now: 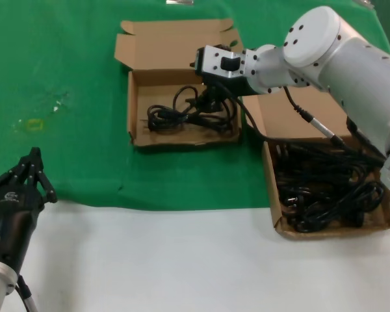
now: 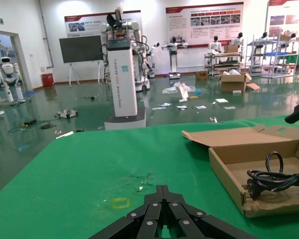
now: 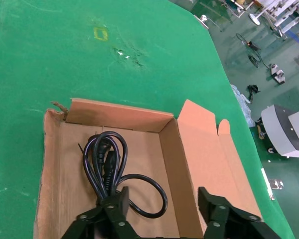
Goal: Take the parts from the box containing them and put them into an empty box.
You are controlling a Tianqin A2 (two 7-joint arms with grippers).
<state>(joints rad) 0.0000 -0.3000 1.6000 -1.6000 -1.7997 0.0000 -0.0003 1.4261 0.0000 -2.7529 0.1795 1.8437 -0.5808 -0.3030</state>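
Your right gripper [image 3: 164,198] hangs over the far box [image 1: 182,140], the one with the bumpy front wall. Its jaws are partly open and hold nothing. One black cord [image 3: 107,158] lies flat on the floor of that box, curled in loops, just under the jaws. One finger [image 3: 115,206] is right beside the cord, maybe touching it; you cannot tell for sure. So the cord looks let go, and the box holds it now, not the gripper.

The arm reaches across because the full box [image 1: 331,229] sits on your right side, near you, and the other box is farther out, toward the middle. The full box has its lid folded back, so you can reach straight down into it. A big pile of cords [image 1: 328,190] is in there, all tangled together. That is most of the job, I think.

Next you will likely go back to that pile. Be careful: the loops cross each other, so lifting one cord may drag others out with it.

Your left gripper [image 1: 32,170] waits low on your left, at the edge of the green cloth [image 1: 65,71], far from both boxes. Its jaws are pressed together on nothing.
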